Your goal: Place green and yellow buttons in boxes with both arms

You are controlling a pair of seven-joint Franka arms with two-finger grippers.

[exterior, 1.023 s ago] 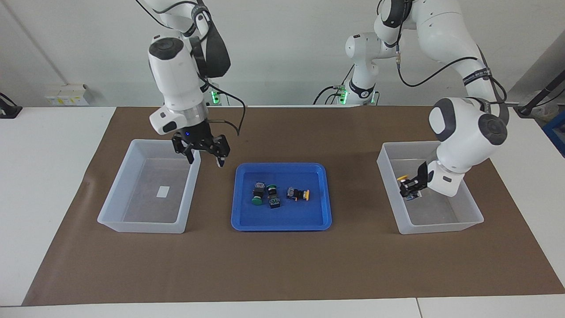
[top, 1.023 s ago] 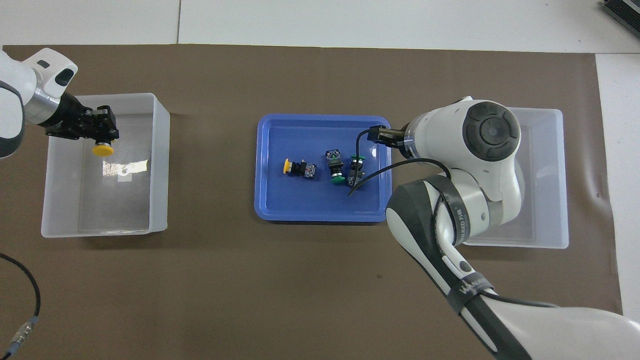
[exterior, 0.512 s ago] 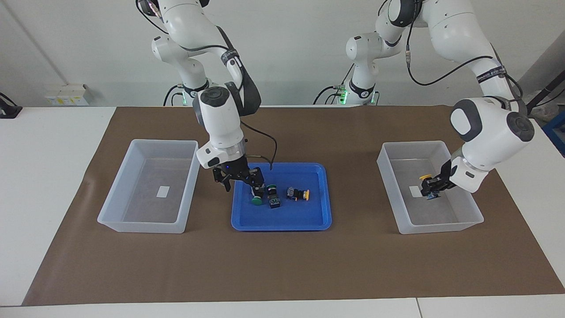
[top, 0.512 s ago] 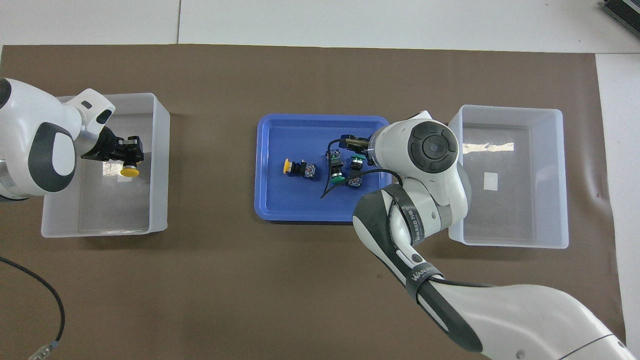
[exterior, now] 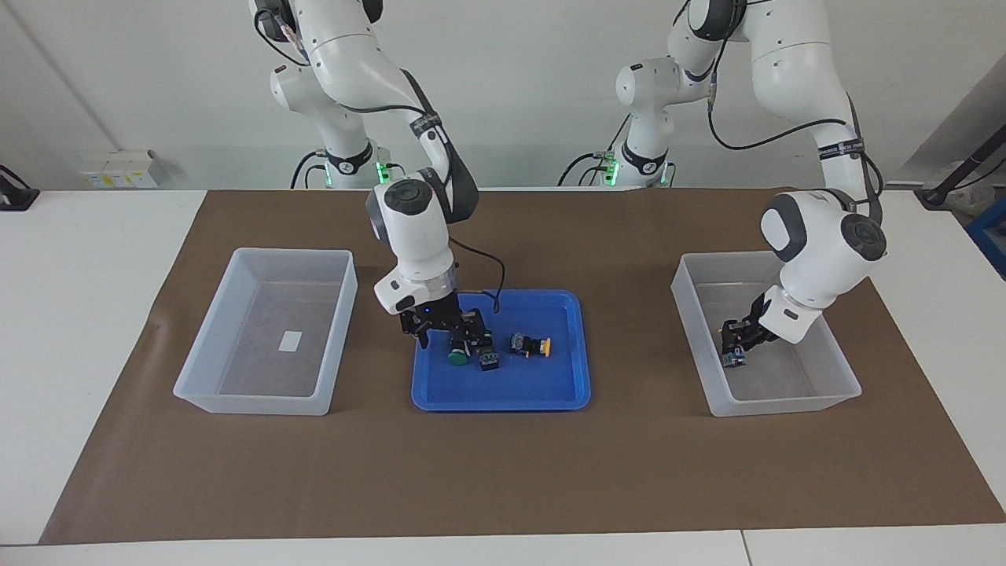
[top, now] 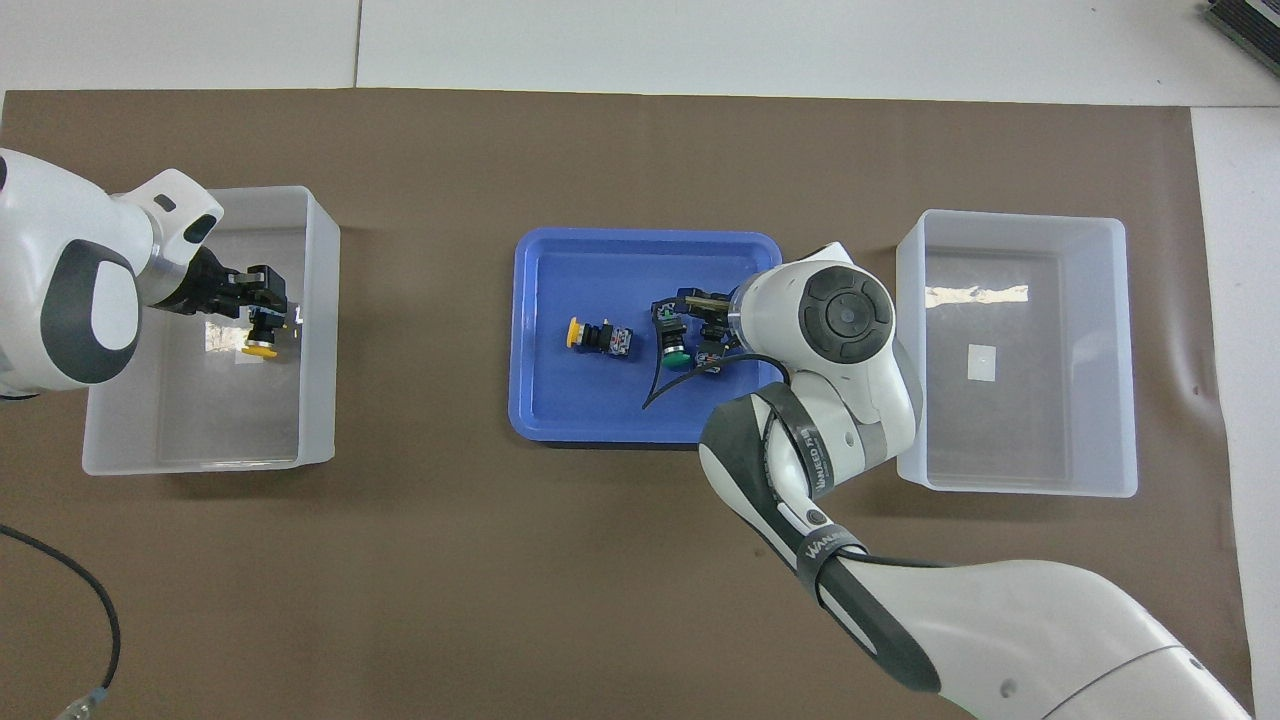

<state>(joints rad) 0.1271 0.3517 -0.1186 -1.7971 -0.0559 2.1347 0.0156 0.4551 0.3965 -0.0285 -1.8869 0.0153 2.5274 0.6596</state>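
Note:
In the blue tray (exterior: 503, 399) (top: 560, 405) lie two green buttons (exterior: 457, 357) (top: 676, 357), side by side, and a yellow button (exterior: 531, 344) (top: 597, 336) on its side. My right gripper (exterior: 448, 334) (top: 690, 315) is down in the tray, open, over the green buttons; the second green button (top: 710, 350) is mostly hidden under its wrist. My left gripper (exterior: 737, 344) (top: 265, 305) is low inside the box (exterior: 786, 393) (top: 200, 430) at the left arm's end. Another yellow button (top: 261, 347) (exterior: 735, 358) sits at its tip, cap pointing toward the robots.
The second box (exterior: 251, 402) (top: 1020, 440) at the right arm's end holds only its white label. Both boxes and the tray stand on a brown mat (exterior: 503, 472). A black cable (top: 670, 375) from the right wrist droops into the tray.
The right gripper moved a little further over the tray and sank onto the green buttons. The left gripper dropped lower in its box with the yellow button.

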